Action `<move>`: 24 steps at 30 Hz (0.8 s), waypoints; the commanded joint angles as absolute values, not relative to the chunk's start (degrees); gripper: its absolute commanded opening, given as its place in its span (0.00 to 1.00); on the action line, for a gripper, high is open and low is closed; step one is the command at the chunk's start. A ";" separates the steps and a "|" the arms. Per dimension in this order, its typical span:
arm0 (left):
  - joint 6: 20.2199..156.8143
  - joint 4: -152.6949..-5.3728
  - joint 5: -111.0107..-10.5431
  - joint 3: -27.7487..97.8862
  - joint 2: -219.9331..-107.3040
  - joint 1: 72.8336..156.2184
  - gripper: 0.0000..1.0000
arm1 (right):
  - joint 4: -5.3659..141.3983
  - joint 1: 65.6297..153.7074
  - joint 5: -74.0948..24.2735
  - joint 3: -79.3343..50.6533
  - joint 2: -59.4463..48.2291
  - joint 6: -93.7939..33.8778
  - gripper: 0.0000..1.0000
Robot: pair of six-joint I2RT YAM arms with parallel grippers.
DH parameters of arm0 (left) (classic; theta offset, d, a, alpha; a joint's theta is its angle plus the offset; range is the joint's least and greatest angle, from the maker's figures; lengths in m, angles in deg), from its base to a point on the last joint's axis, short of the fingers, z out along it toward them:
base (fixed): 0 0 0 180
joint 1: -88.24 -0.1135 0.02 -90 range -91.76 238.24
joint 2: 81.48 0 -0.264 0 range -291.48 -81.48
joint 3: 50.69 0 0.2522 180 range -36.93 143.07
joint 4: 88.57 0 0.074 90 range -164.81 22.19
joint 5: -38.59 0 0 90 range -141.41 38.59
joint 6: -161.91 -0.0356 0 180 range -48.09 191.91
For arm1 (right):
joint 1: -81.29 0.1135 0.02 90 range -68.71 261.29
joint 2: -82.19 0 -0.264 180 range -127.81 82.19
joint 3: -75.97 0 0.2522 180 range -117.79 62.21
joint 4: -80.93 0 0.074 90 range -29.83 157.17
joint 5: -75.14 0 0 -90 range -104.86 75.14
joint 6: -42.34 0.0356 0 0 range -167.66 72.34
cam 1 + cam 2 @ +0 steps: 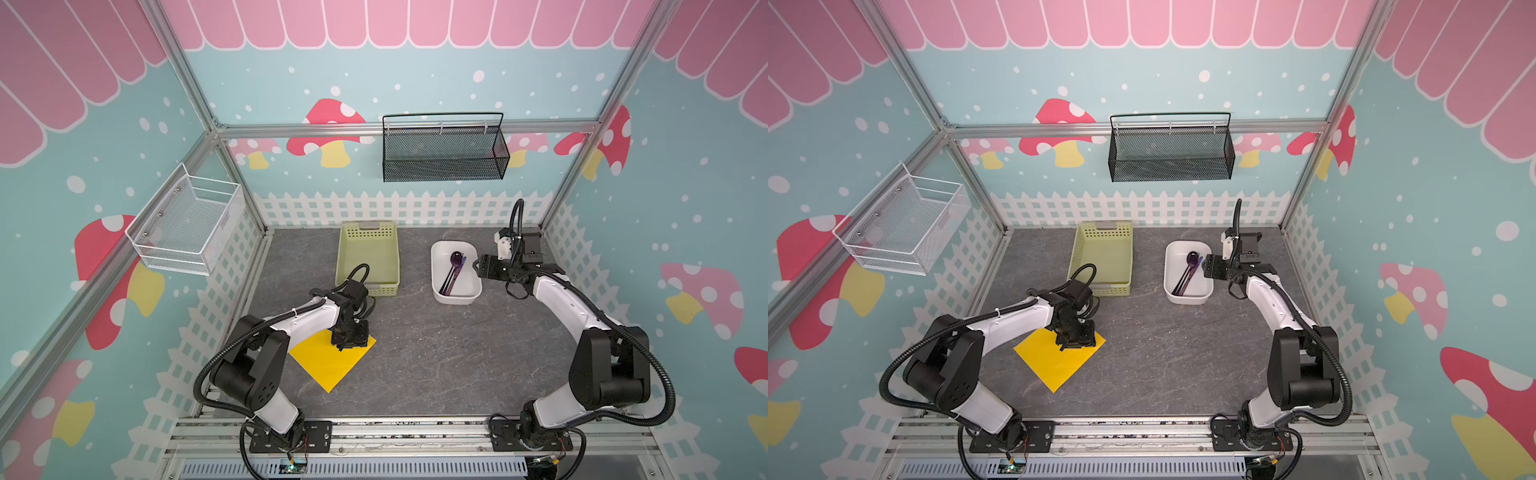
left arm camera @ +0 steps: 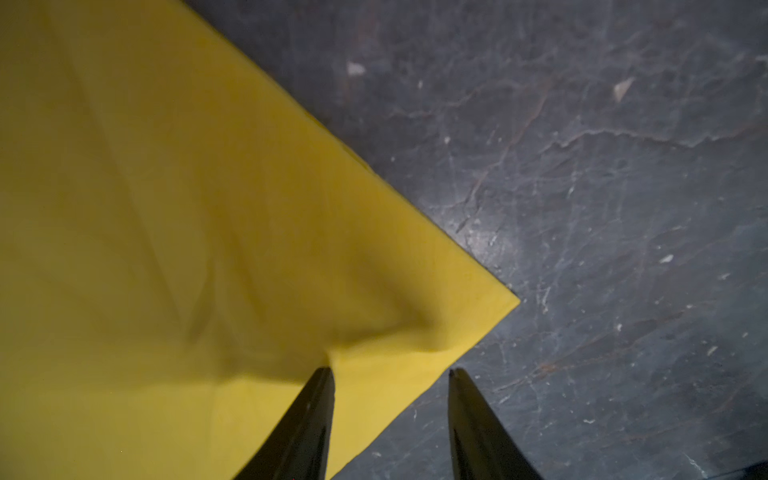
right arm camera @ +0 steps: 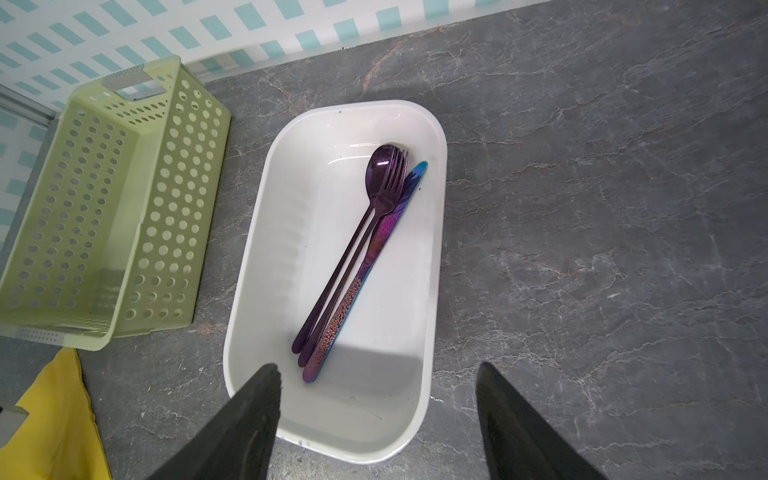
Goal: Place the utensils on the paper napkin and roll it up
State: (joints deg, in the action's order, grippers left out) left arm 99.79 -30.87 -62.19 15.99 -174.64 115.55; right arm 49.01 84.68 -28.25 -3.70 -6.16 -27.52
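— Dark grey marbled tabletop (image 1: 436, 365), mushroom-papered booth. Status of the slim purple-sheened spoon, fork and knife-like piece (image 3: 357, 249)?

— All three lie bunched and touching inside the white rounded plastic tub (image 3: 266, 270), handles toward its near end. The right gripper hovers at the tub's right side, jaws wide apart, empty.

— And the bright yellow square paper napkin (image 1: 328, 365)?

— Flat on the table, well apart from the tub. The left gripper (image 2: 391, 370) stands part-open at one corner. One fingertip (image 2: 320, 395) presses a wrinkle into the sheet, the other is over bare table. Nothing is gripped.

— Recommendation?

— Judged step: sliding the napkin to the middle of the table. For the cutlery afterwards, descend across the handles, not along them, clear of the tub wall. Close low on the bundle and lift level. Risk: one piece slips out.
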 commanded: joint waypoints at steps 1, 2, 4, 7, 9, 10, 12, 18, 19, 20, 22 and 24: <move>103.33 -35.30 -66.17 14.67 -175.70 117.69 0.47 | 47.80 84.49 -28.91 -2.27 -4.27 -28.32 0.76; 103.99 -36.28 -66.83 14.48 -175.99 118.51 0.47 | 47.75 84.49 -29.01 -2.02 -4.03 -28.29 0.76; 105.52 -37.72 -67.78 14.22 -176.69 120.23 0.48 | 47.77 84.49 -29.07 -1.48 -3.53 -28.10 0.76; 108.06 -39.92 -68.49 14.46 -177.99 122.98 0.47 | 47.82 84.53 -29.33 -0.69 -2.74 -28.06 0.76; 109.63 -41.14 -69.00 15.36 -178.97 125.08 0.47 | 47.69 84.53 -29.53 -0.38 -2.28 -28.06 0.76; 110.25 -41.57 -69.28 16.13 -179.50 126.46 0.47 | 47.68 84.51 -29.49 -0.20 -1.95 -28.10 0.76; 111.78 -42.31 -69.51 17.70 -180.81 128.94 0.47 | 47.65 84.54 -29.34 0.05 -1.50 -28.23 0.76; 117.29 -47.56 -71.75 22.91 -186.21 134.90 0.47 | 47.56 84.53 -28.73 0.69 0.25 -28.32 0.76; 118.21 -48.23 -71.98 23.99 -187.17 135.60 0.47 | 47.40 84.53 -28.92 0.69 0.50 -28.32 0.76; 119.00 -48.75 -72.06 24.78 -187.90 136.08 0.47 | 47.45 84.51 -28.99 0.69 0.70 -28.32 0.76; 120.90 -49.81 -71.99 26.75 -189.40 137.28 0.47 | 47.42 84.49 -28.96 0.78 1.14 -28.41 0.76; 122.88 -51.50 -72.13 28.26 -190.87 138.17 0.47 | 47.34 84.51 -29.17 0.94 1.37 -28.50 0.76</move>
